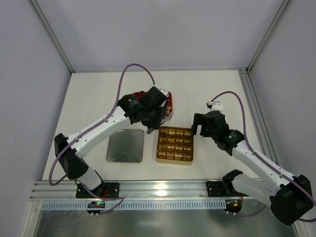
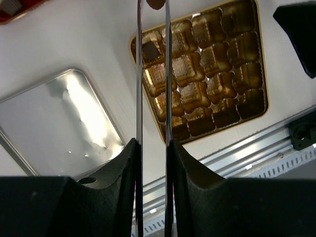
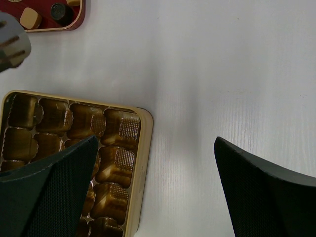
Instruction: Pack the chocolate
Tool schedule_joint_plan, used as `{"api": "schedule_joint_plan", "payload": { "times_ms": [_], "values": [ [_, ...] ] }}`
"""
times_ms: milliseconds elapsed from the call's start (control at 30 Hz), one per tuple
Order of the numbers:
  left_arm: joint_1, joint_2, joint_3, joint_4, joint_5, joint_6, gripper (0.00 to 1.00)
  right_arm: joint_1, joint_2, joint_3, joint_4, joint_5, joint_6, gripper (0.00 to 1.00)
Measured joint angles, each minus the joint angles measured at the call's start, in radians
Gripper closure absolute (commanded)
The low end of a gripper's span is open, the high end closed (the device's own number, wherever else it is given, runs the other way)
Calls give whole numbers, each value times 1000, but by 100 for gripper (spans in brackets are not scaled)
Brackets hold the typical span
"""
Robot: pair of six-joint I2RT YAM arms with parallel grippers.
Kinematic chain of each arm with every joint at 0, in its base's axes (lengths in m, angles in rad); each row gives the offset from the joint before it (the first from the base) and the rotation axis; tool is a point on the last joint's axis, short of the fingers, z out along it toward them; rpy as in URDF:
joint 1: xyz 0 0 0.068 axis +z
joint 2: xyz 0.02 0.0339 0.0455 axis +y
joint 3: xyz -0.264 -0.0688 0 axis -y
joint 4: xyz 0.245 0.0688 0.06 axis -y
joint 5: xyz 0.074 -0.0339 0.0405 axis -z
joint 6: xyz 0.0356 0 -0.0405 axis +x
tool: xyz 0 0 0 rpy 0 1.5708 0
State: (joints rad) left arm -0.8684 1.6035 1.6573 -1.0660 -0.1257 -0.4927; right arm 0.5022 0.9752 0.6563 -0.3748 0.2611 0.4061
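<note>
Left hand (image 2: 153, 3) pinches chocolate (image 2: 156, 4), cut off at frame edge; right hand (image 3: 155, 140) spread open beside tin (image 3: 147, 143).

The white table (image 1: 212, 94) carries three things, all around its middle. A square gold tin (image 1: 174, 162) lies near the centre, its grid of cells facing up. Left of it, with a strip of bare table between them, lies a flat silver lid (image 1: 125, 145) with rounded corners, level with the tin. A red tray (image 1: 171, 104) sits just beyond the tin's far left corner, only partly in view from above. An aluminium rail (image 1: 163, 186) runs along the near edge.
</note>
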Motion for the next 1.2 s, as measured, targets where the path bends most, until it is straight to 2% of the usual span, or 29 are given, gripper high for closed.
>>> {"api": "schedule_joint_plan", "payload": {
  "times_ms": [233,733,1200],
  "values": [
    [-71,-60,-100,1,7,-42,82,0,0,0,-1,6,10,0],
    [-138,-116,-208,33,13,-79,82,0,0,0,0,6,14,0],
    [-147,-116,-216,61,14,-80,67,0,0,-1,-1,6,15,0]
  ]
}}
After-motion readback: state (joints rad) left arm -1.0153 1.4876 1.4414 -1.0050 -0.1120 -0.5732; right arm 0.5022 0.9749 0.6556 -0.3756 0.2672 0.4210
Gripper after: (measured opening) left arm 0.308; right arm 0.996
